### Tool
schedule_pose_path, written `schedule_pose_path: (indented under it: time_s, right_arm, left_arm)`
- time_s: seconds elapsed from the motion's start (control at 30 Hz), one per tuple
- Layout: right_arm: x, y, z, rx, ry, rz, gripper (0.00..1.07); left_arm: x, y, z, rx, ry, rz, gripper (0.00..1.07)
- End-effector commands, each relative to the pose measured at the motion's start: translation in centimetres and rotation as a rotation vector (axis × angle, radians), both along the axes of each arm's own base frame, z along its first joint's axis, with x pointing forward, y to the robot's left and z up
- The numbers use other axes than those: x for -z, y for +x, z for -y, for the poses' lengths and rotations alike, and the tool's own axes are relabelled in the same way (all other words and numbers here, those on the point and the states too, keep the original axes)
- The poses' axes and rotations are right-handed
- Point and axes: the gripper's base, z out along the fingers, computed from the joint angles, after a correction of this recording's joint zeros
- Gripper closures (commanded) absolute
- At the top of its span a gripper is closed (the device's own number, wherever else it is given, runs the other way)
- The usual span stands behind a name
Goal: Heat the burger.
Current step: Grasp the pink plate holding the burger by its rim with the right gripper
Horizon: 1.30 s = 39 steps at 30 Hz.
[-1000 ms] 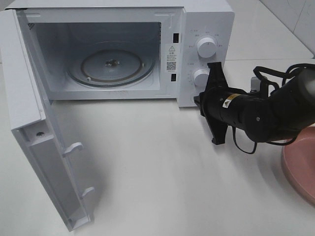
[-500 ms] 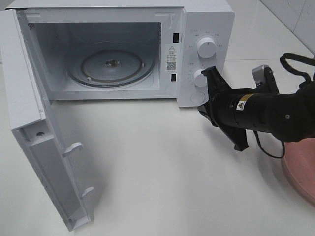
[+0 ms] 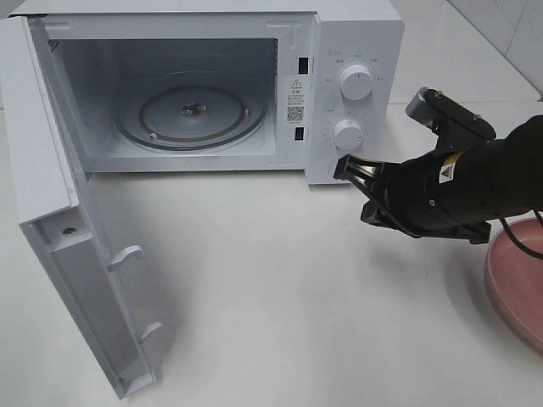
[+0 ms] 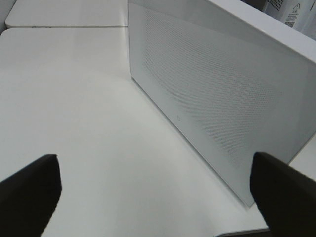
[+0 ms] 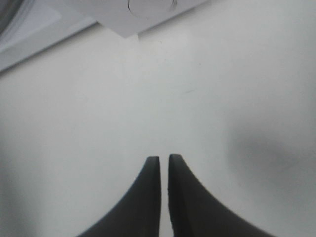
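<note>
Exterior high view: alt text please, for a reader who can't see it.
A white microwave stands on a white table with its door wide open and its glass turntable bare. The right arm's gripper, holding nothing, points at the lower corner of the control panel, and a pink plate shows at the right edge; no burger is visible.

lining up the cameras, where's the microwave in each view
exterior high: microwave fills the upper left, door swung open.
left wrist: mostly the door's meshed outer face, close ahead.
right wrist: mostly a bottom front corner with its round button.
shared landmark: the white table.
</note>
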Motion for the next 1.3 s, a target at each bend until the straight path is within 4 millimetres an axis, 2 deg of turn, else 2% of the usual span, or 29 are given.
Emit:
schedule_pose_path:
  time_s: [0.03,0.23,0.4,0.47,0.5,0.53,0.57,0.6,0.63,0.67,0.7,0.73,0.77,0.8,0.93,1.0,1.13,1.17,1.3]
  right_arm:
    - [-0.3,-0.7,0.5,-0.088,-0.081,-0.03,1.0]
    - [-1.2,-2.2,1.1,-0.23,-0.189,-0.087,0.95]
    - [-2.1,-3.1,1.6,-0.335,-0.266,-0.094,0.88]
    - [-3.1,-3.5,1.9,-0.384,-0.306,-0.063,0.76]
    - [-3.1,-3.5,1.9,-0.384,-0.306,-0.063,0.76]
    - [-3.7,-3.8,2.1,-0.389,-0.312,-0.048,0.64]
    - [-3.7,-3.8,2.1,-0.389,-0.312,-0.048,0.64]
    - [-4.0,-3.9,2.2,-0.396,-0.322,-0.036,0.57]
    - [-4.6,-4.1,2.5,-0.409,-0.342,-0.014,0.42]
    - [-4.6,-4.1,2.5,-0.409,-0.342,-0.014,0.42]
    - [-5.0,-4.3,2.7,-0.419,-0.36,-0.001,0.28]
    - [-5.1,-4.4,2.8,-0.421,-0.365,-0.008,0.23]
    - [-5.1,-4.4,2.8,-0.421,-0.365,-0.008,0.23]
    - [-5.1,-4.7,3.0,-0.424,-0.374,-0.034,0.14]
    - [-4.9,-5.1,3.2,-0.43,-0.391,-0.093,0.11]
    - [-4.6,-5.2,4.4,-0.399,-0.417,-0.168,0.13]
    - [-4.6,-5.1,5.3,-0.378,-0.438,-0.194,0.14]
    - [-4.5,-5.0,6.2,-0.351,-0.458,-0.213,0.15]
    - [-4.5,-4.7,7.3,-0.32,-0.481,-0.229,0.17]
  left_arm:
    - [0.0,-0.2,0.0,0.005,-0.003,0.021,0.11]
    - [0.0,-0.2,0.0,0.005,-0.003,0.021,0.11]
    - [0.0,-0.2,0.0,0.005,-0.003,0.021,0.11]
    - [0.0,-0.2,0.0,0.005,-0.003,0.021,0.11]
    - [0.0,-0.2,0.0,0.005,-0.003,0.021,0.11]
    - [0.0,-0.2,0.0,0.005,-0.003,0.021,0.11]
    - [0.0,-0.2,0.0,0.005,-0.003,0.021,0.11]
    - [0.0,-0.2,0.0,0.005,-0.003,0.021,0.11]
    - [0.0,-0.2,0.0,0.005,-0.003,0.021,0.11]
    - [0.0,-0.2,0.0,0.005,-0.003,0.021,0.11]
    - [0.0,-0.2,0.0,0.005,-0.003,0.021,0.11]
    - [0.0,-0.2,0.0,0.005,-0.003,0.021,0.11]
    - [0.0,-0.2,0.0,0.005,-0.003,0.021,0.11]
    - [0.0,-0.2,0.0,0.005,-0.003,0.021,0.11]
    - [0.0,-0.2,0.0,0.005,-0.003,0.021,0.11]
    - [0.0,-0.2,0.0,0.005,-0.003,0.021,0.11]
    - [0.0,-0.2,0.0,0.005,-0.003,0.021,0.11]
    - [0.0,-0.2,0.0,0.005,-0.003,0.021,0.11]
    - [0.0,-0.2,0.0,0.005,-0.003,0.021,0.11]
